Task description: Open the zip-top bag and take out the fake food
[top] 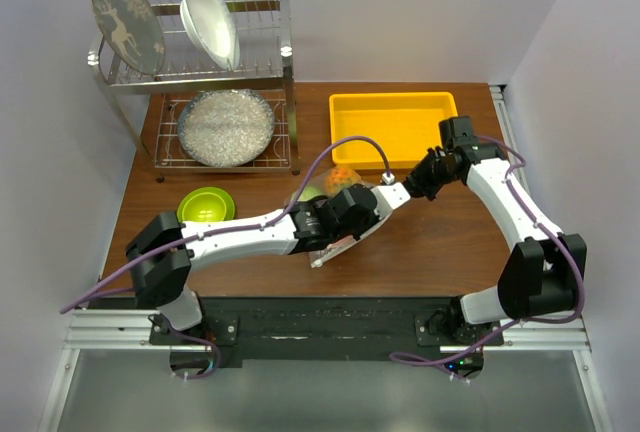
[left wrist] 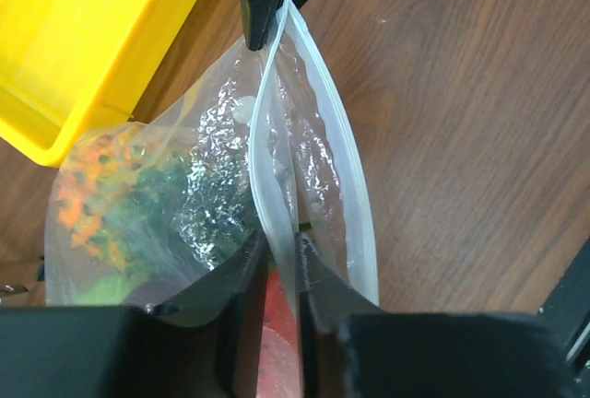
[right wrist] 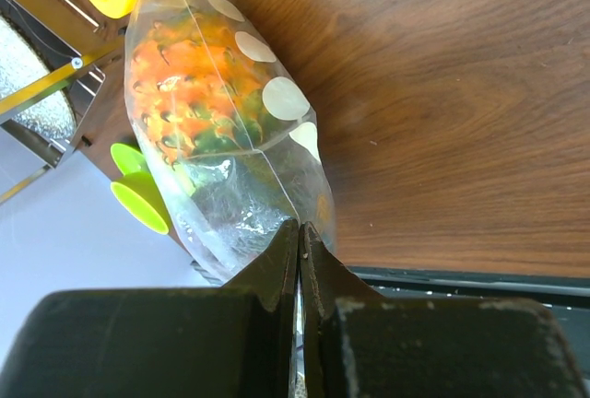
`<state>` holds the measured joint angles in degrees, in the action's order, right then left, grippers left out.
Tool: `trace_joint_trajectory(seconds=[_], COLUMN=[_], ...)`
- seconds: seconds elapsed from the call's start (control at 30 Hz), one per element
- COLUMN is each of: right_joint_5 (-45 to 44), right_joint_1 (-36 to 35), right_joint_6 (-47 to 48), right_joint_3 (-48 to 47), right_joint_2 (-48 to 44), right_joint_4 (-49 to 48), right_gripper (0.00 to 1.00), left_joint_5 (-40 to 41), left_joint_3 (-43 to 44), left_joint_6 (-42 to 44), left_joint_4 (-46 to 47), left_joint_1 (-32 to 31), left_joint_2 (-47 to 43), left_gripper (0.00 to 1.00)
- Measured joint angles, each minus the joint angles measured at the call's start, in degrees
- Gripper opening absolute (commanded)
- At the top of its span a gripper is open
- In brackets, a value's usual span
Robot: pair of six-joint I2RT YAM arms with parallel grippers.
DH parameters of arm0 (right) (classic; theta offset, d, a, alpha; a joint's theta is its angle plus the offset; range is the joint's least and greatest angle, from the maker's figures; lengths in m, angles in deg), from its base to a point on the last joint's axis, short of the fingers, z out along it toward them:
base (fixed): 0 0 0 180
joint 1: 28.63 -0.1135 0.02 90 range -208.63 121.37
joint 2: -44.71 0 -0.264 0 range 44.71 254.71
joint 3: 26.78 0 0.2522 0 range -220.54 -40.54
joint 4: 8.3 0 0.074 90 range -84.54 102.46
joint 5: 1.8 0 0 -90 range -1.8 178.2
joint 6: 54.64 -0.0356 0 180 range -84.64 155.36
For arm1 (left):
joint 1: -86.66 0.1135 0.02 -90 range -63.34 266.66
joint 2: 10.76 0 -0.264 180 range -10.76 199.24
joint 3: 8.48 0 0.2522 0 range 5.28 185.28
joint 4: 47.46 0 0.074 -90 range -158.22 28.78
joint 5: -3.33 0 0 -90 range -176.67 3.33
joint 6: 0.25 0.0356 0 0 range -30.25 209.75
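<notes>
Zip-top bag (left wrist: 313, 168): strung between both grippers at mid-table, just in front of the yellow bin (top: 392, 122). Whether its lower end rests on the table (top: 440, 242) cannot be told.

Left gripper (left wrist: 281, 246): jaws nearly shut, still closing on one lip near the zip edge's mid-length, film between the pads. Right gripper (right wrist: 300, 232): jaws closed on the bag's rim at one end. In the left wrist view the two lips are seen bowed apart in a narrow slit between the two grippers, so the seal is judged to be at least partly parted.

Contents: the orange pineapple (right wrist: 184, 94) with green leaves is seen pressed against the dotted wall. Something red, probably the watermelon slice (left wrist: 277, 333), is seen right at the left fingers. The other pieces are not resolved through the crinkled film.

Handling (judged):
- Film is thin, soft and glossy. It is expected to be slippery and to crumple rather than hold shape.
- The load is light hollow plastic, free to shift and roll once the bag is tilted.
- The zip strip is the stiffest part, so a hold is best taken there, one lip per gripper, near mid-length where the pull spreads the mouth widest.
- A pinch on bare film is expected to slip or stretch.

Lime-green bowl (top: 206, 204) noted left of the bag, well apart from it.
</notes>
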<state>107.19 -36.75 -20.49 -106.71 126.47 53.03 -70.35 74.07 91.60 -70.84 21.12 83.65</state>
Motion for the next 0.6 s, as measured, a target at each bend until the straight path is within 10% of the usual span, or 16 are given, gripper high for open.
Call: trace_joint_trajectory(seconds=[0.1, 0.43, 0.6], right_joint_5=[0.0, -0.63, -1.81], right_joint_1=[0.0, 0.0, 0.0], right_joint_6=[0.02, 1.11, 3.39], right_joint_3=[0.04, 1.07, 2.38], right_joint_2=[-0.2, -1.16, -2.58], right_joint_4=[-0.02, -0.94, -2.69], right_gripper=[0.0, 0.0, 0.3], left_joint_5=[-0.76, -1.09, 1.4], left_joint_3=[0.13, 0.24, 0.22], left_joint_6=[-0.42, -1.33, -2.82], left_joint_4=[-0.13, 0.24, 1.55], left_joint_1=[0.0, 0.0, 0.0], left_joint_2=[0.0, -0.17, -0.57], left_gripper=[0.0, 0.0, 0.0])
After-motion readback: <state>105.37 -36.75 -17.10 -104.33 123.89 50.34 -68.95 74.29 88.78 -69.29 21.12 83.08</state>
